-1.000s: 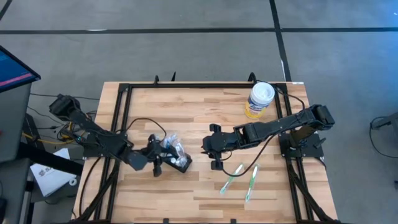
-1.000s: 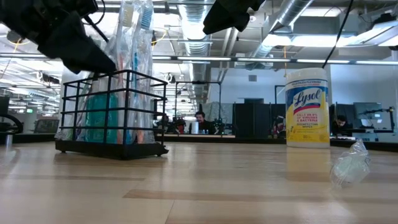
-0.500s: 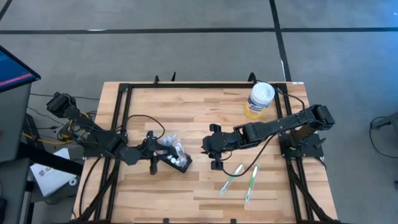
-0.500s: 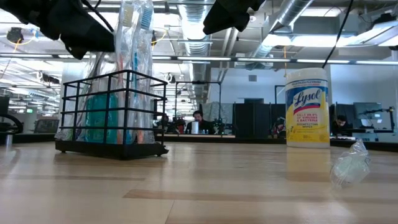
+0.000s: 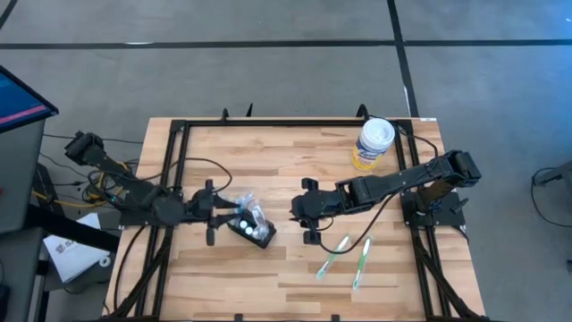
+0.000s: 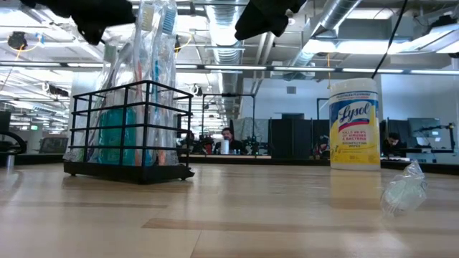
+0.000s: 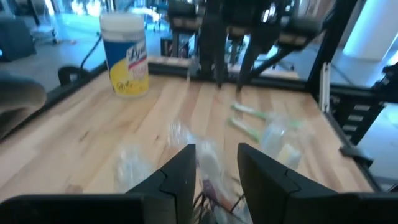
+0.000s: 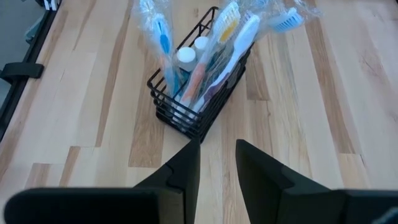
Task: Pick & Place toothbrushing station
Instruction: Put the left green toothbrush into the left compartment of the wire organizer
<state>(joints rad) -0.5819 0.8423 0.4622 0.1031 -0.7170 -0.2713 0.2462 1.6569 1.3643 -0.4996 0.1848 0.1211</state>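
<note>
Nearby, canister (image 5: 373,143) and loose toothbrushes (image 5: 347,257).

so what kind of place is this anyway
Probably a robotics lab in an open-plan workspace: exposed ceiling ducts, rows of desks with a seated person behind, and a framed wooden table for testing.

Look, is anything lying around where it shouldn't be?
Yes. Two green toothbrushes lie loose on the table, apart from the black wire holder, where the other brushes stand upright. A crumpled clear wrapper covers one of the loose brushes.
</note>
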